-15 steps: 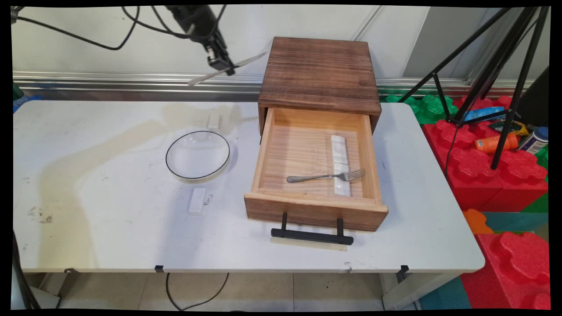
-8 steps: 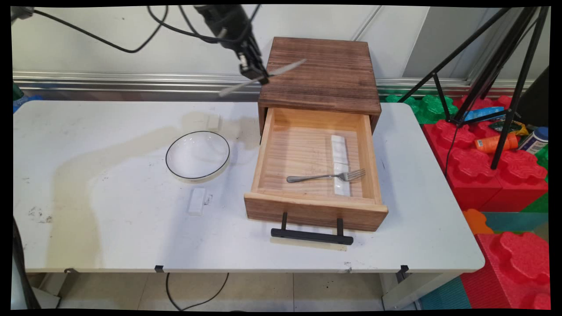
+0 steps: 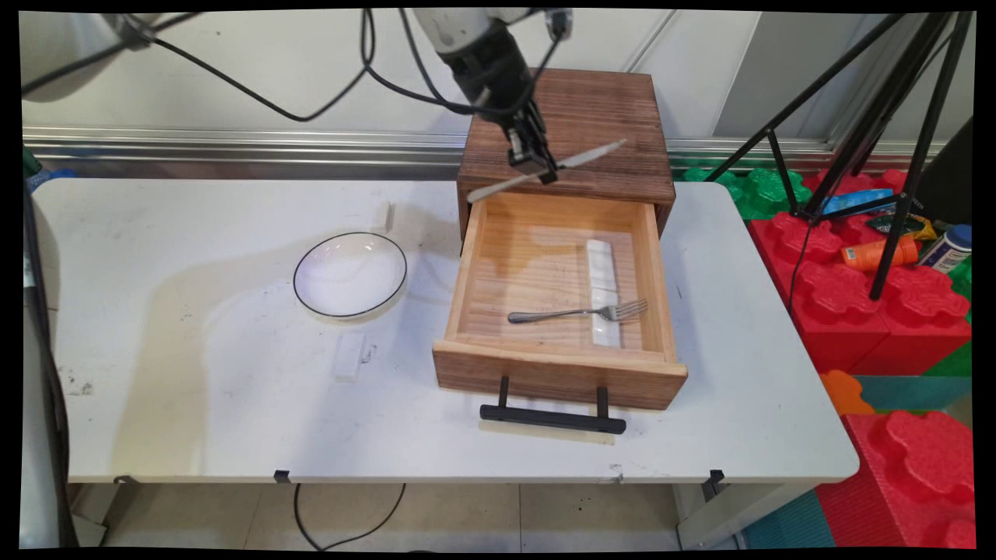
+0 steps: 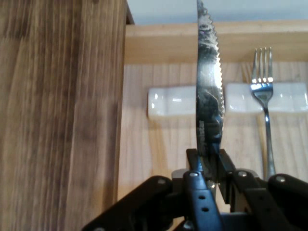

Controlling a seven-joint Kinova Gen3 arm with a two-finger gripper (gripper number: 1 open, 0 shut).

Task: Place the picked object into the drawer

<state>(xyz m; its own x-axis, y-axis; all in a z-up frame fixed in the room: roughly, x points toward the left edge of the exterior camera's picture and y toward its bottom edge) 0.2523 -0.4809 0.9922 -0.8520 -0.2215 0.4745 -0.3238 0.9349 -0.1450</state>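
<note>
Gripper is closed down narrow on a table knife, fingers clamped on it partway along its length; the same grip shows in the hand view, where the knife shows its flat side between the pads. Knife is held in the air above the rear edge of the open drawer, in front of the dark wooden cabinet top, touching neither. Long axis runs roughly level across the main view, tilted slightly: handle end lower left, blade tip upper right. Blade is bright silver metal with a serrated edge, teeth visible along one side near the tip. Left to right on the white table: a white plate with a dark rim, a small white block just in front of it, then the drawer of pale wood with a black bar handle. Inside the drawer lies a white cutlery rest with a fork laid crosswise, tines on the rest, pointing right.
</note>
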